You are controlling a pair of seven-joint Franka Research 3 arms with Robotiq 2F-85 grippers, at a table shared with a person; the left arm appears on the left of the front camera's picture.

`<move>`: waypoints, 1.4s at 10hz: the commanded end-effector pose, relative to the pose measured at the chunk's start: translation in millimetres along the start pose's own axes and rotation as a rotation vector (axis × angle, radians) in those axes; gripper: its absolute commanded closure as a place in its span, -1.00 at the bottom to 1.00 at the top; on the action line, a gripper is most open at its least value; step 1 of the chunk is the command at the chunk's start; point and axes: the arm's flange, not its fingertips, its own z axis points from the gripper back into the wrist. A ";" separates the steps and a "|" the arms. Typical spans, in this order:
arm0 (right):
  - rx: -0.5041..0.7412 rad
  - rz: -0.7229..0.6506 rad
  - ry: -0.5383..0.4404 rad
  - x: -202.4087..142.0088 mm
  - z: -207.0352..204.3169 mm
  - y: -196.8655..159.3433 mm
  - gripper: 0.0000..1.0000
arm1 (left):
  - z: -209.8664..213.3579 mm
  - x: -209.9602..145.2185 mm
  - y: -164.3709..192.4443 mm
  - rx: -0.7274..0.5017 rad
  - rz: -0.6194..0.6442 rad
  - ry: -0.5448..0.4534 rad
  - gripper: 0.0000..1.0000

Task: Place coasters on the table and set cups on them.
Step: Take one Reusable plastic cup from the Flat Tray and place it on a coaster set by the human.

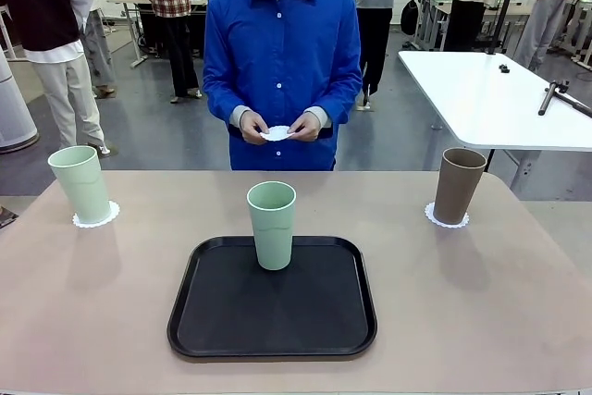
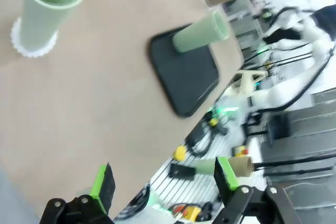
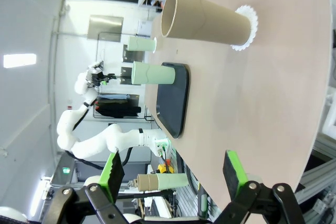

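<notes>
1. The 3rd mint cup [image 1: 272, 225] stands on the black tray [image 1: 222, 321], centre frame; a person [image 1: 282, 43] holds the 3rd coaster [image 1: 277, 133], upper centre
2. The left gripper [image 2: 164, 174] and right gripper [image 3: 173, 162]: fingers spread, empty
3. The mint cup is likely light, rigid and smooth; grip it mid-wall

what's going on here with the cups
A person's hands hold a third coaster at the far side of the table. The left mint cup stands on the left coaster, the brown cup on the right coaster. The middle mint cup stands on the black tray, no coaster under it. The left gripper and right gripper are open, holding nothing.
</notes>
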 end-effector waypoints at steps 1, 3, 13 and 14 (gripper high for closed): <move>-0.008 -0.002 -0.003 0.9 0.3 1.1 -1.00 | 28.0 14.4 35.3 -0.180 0.016 -0.055 -1.00; -0.008 -0.002 -0.003 0.9 0.3 1.1 -1.00 | 51.7 -3.2 69.0 -0.249 0.049 -0.133 -1.00; -0.008 -0.002 -0.003 0.9 0.3 1.1 -1.00 | 85.5 -26.3 154.3 -0.323 0.221 -0.189 -1.00; -0.008 -0.002 -0.003 0.9 0.3 1.1 -1.00 | 86.6 -27.2 156.9 -0.323 0.227 -0.185 -1.00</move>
